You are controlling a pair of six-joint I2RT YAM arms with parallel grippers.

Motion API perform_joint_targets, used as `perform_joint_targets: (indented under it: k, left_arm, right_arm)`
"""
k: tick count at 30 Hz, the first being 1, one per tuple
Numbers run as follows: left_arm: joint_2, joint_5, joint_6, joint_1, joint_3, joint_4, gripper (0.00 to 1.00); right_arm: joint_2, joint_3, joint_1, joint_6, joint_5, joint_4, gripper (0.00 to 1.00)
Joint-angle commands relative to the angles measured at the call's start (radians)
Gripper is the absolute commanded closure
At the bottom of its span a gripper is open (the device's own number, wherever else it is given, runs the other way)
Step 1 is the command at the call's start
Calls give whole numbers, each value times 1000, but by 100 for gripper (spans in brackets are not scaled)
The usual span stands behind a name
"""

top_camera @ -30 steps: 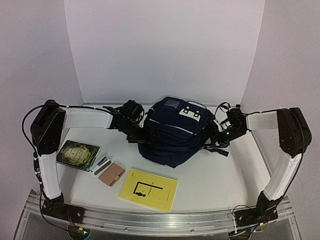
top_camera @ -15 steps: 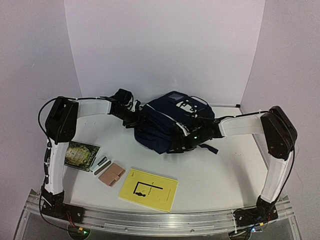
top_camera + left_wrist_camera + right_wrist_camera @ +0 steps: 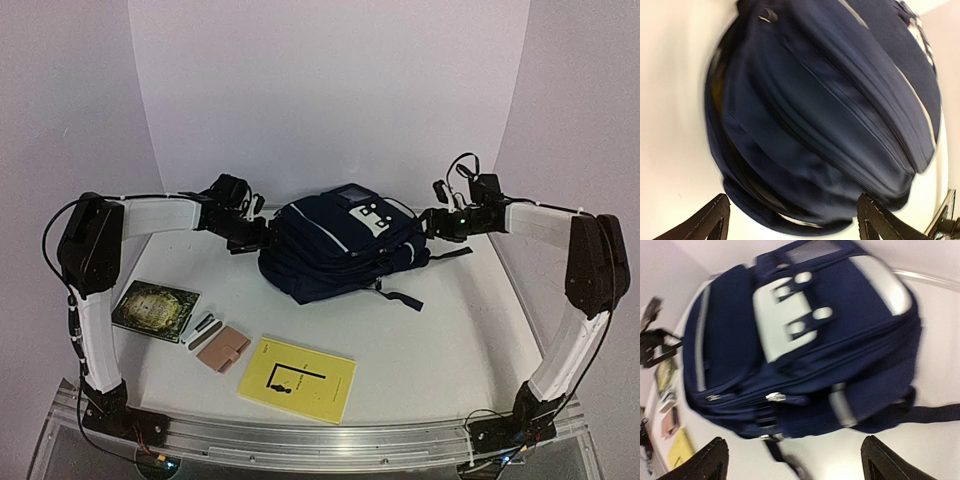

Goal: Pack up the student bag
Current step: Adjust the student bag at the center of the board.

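Flanking the student bag (image 3: 335, 255) at the far middle of the worktop (image 3: 450, 340), the two arms were stretched forward so that one hand stood at each side of it. The bag lay on its back, its white patch (image 3: 375, 217) facing up and a black strap (image 3: 400, 296) trailing towards the near edge. The left hand (image 3: 250, 232) was just beside the bag's left flank. Its fingers (image 3: 715, 220) stood wide apart in the left wrist view, with nothing between them and the navy fabric filling the picture ahead. The right hand (image 3: 430, 222) was just beside the opposite flank, its fingers (image 3: 710, 460) likewise spread wide and empty.

This paired stance probably served to steady or shift the soft bag from both sides, or to reach its zip pulls (image 3: 775, 397), since one hand alone would push it along the worktop. Whether either hand touched the fabric, or whether any compartment was unzipped, could not be told.

The things to be packed lay well apart from the bag, in a row near the front: a dark illustrated book (image 3: 156, 308), two small grey sticks (image 3: 203, 329), a tan case (image 3: 222, 348) and a yellow book (image 3: 297, 378). None was yet inside, so packing had apparently not begun.
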Motion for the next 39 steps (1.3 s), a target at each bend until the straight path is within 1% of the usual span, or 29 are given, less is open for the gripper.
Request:
perform_joint_targets:
  k: [1,3,5,7,8,10,12,14,15,16,18,20,23,25,26,28,29,31,33,34,36,39]
  left_arm:
    - [-100,-42,-28,-33,-117,80,12]
    - [-114,-42,-43,-46,-167,99,12]
    - [-111,-28,-58,-68,-206,121,12]
    - [-93,-8,-79,-87,-234,150,14]
    - [-81,9,-93,-92,-245,169,15]
    - [-58,35,-117,-96,-259,205,18]
    - [-37,44,-127,-95,-259,233,21]
    - [-5,33,-117,-93,-225,231,23]
    - [10,30,-109,-86,-203,225,24]
    - [28,36,-104,-76,-179,223,24]
    - [65,56,-94,-53,-125,219,26]
    - [106,70,-82,-26,-69,209,27]
    - [161,39,-51,1,38,155,27]
    - [161,0,-31,0,62,128,26]
    - [144,-10,-34,-4,51,134,26]
    - [75,-25,-53,-34,-29,190,25]
    - [38,-64,-55,-61,-77,209,24]
    - [-44,-177,-47,-165,-144,211,23]
    - [-94,-286,-56,-247,-204,210,23]
    - [-117,-320,-73,-284,-230,218,23]
    - [-143,-367,-121,-336,-280,244,24]
    - [-147,-460,-148,-413,-308,284,24]
  right_arm:
    - [159,129,7,-64,147,-38,6]
    - [241,194,-6,-51,174,-36,5]
    - [320,264,-18,-17,132,-36,6]
    - [386,319,-23,28,78,-36,9]
    - [408,332,-23,46,41,-35,13]
    - [428,332,-23,73,-26,-33,26]
    - [407,286,-23,93,-78,-29,46]
    - [338,209,-22,101,-114,-18,59]
    - [298,147,-23,103,-132,-9,67]
    - [255,103,-23,108,-144,2,73]
    - [172,-13,-23,122,-175,34,88]
    - [88,-117,-22,152,-202,77,100]
    - [3,-241,-21,205,-243,113,100]
    - [-45,-308,-21,248,-259,139,100]
    - [-69,-332,-21,275,-260,157,100]
    - [-104,-381,-21,337,-249,204,100]
    - [-115,-395,-21,367,-244,241,100]
    - [-137,-422,-19,453,-229,301,100]
    - [-146,-439,-13,502,-212,343,100]
    - [-149,-443,-9,518,-201,352,100]
    - [-155,-451,-1,540,-177,367,100]
    - [-162,-474,8,577,-159,394,100]
